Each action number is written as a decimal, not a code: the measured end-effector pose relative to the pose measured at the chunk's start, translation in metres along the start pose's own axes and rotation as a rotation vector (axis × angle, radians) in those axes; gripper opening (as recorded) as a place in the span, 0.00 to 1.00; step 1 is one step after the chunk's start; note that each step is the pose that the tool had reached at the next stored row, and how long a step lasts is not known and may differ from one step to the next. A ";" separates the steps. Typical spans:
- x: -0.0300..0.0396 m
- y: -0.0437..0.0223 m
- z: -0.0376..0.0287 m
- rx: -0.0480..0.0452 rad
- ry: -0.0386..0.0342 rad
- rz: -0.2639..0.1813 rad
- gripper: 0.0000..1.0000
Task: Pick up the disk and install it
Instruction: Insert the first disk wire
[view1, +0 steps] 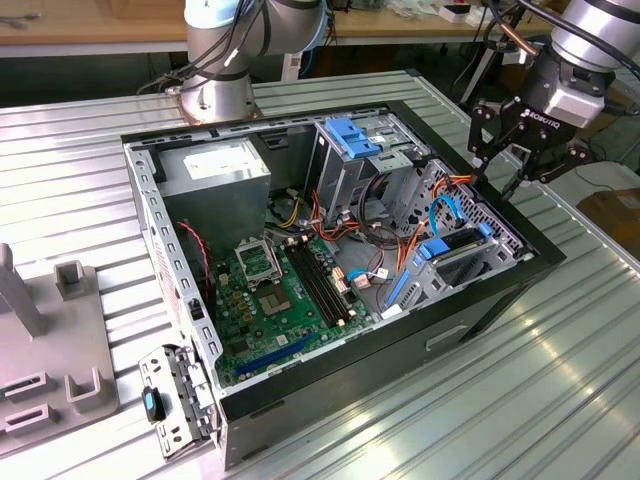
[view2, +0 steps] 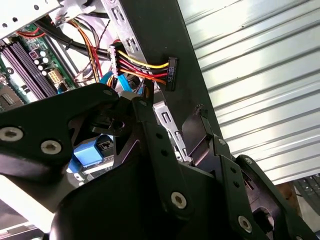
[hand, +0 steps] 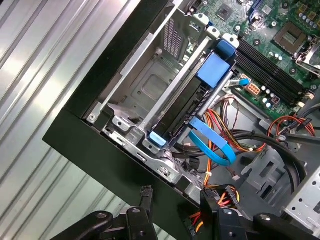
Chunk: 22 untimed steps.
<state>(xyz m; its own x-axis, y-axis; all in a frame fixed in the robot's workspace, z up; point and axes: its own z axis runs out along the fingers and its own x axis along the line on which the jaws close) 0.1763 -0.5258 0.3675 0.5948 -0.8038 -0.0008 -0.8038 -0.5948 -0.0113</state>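
The disk (view1: 458, 242) lies in the drive bay at the open computer case's front corner, on the exterior view's right. Its dark body sits between metal rails, with the blue carrier tabs at both ends. In the first wrist view the disk (hand: 189, 106) rests on edge in the cage, a blue tab at each end. My gripper (view1: 503, 180) hangs open just above the case's rim beside that bay. Nothing is between its black fingers (hand: 145, 196). The second wrist view shows the gripper (view2: 170, 107) over the black rim.
A grey power supply (view1: 215, 165) fills the case's back corner. An upright metal cage with a blue latch (view1: 352, 135) stands behind the bay. The motherboard (view1: 270, 285), a blue data cable (hand: 212, 147) and a loose power plug (view2: 172, 74) lie nearby. A grey fixture (view1: 50, 340) is on the table.
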 end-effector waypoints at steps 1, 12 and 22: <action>0.0000 0.0000 0.0000 0.0000 0.0000 0.000 0.50; -0.0017 -0.0016 0.0002 -0.0002 -0.0008 -0.099 0.42; -0.0047 -0.0079 0.0005 -0.0005 -0.0017 -0.192 0.42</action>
<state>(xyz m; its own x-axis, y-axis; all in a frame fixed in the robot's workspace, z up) 0.1798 -0.5173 0.3670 0.7374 -0.6754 -0.0003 -0.6754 -0.7374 -0.0109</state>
